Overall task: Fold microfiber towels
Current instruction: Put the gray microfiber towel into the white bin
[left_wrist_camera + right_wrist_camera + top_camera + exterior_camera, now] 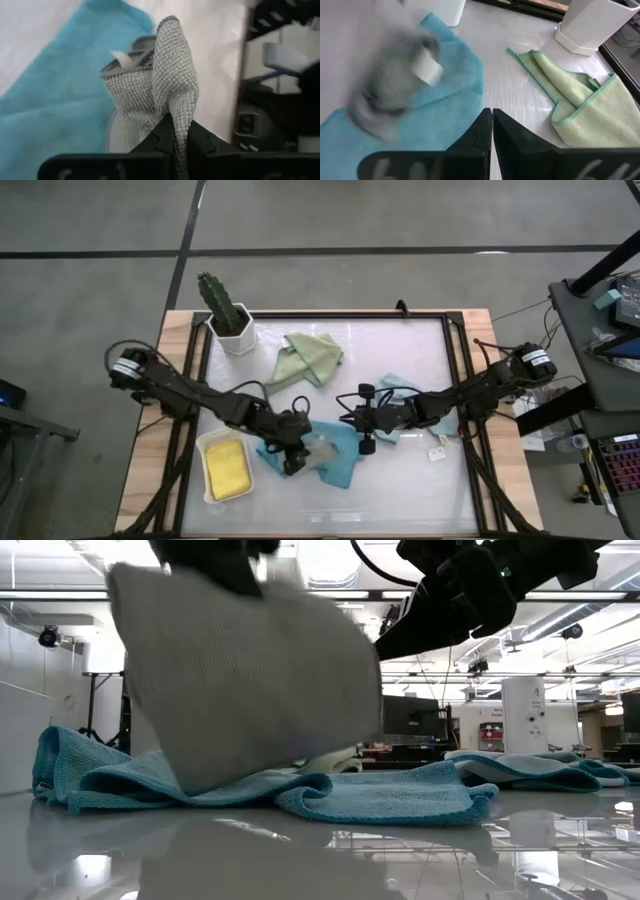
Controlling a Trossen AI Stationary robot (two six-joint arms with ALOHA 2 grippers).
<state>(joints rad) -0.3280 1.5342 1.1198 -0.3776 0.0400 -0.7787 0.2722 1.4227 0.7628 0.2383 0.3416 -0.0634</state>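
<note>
Grey floor (pixel 90 220); ceiling strip lights (pixel 560 596) overhead.

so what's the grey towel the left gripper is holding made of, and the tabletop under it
Grey towel: a soft knitted microfiber-like cloth, matte, with a visible fine looped weave; it drapes limply from the shut left gripper. Tabletop: a hard, smooth, glossy white surface, maybe laminate or glass, mirroring the lights and towels.

Grey towel (pixel 160 80), teal towel (pixel 340 455), sage-green towel (pixel 308 358), seemingly yellow towel (pixel 228 468).

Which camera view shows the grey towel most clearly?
The left wrist view: the grey towel is in the middle of it, pinched in the left gripper. The low view shows it hanging, the right wrist view blurred, the high view barely.
</note>
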